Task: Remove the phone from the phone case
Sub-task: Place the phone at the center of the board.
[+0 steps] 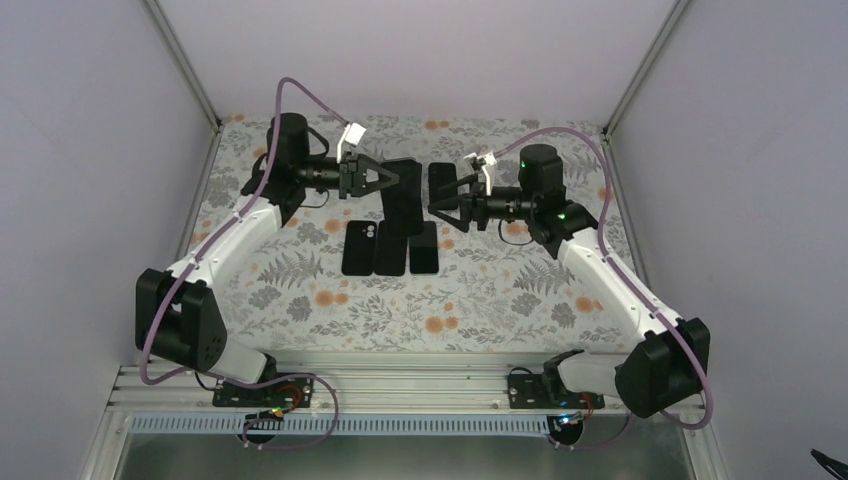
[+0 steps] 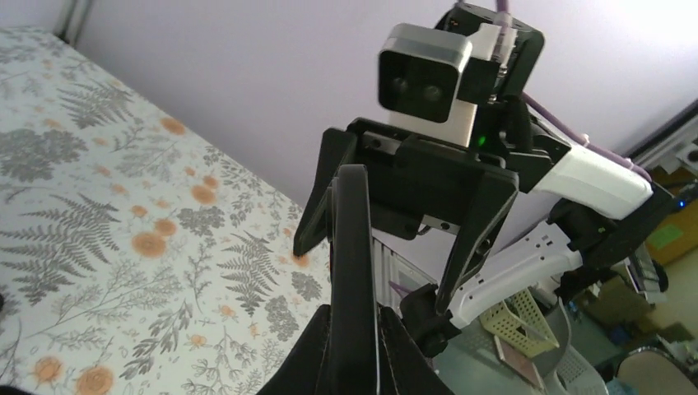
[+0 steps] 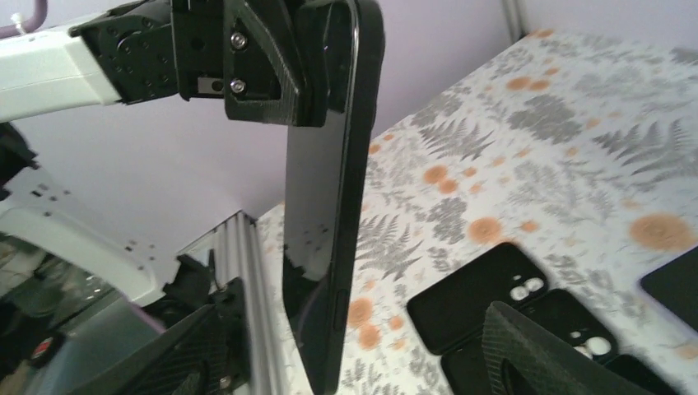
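A black phone in its black case (image 1: 405, 195) hangs in the air over the back of the table. My left gripper (image 1: 393, 180) is shut on its left end; in the left wrist view the phone (image 2: 354, 247) runs edge-on out from between the left gripper (image 2: 360, 333) fingers. My right gripper (image 1: 432, 207) faces it from the right, open. Its two fingers are still just short of the phone's free end (image 3: 325, 247). I cannot tell case from phone along the edge.
Three black cases or phones lie side by side on the floral cloth below: (image 1: 360, 250), (image 1: 390, 255), (image 1: 424, 247). Another black slab (image 1: 443, 180) lies behind the right gripper. The booth's walls close in the back and sides.
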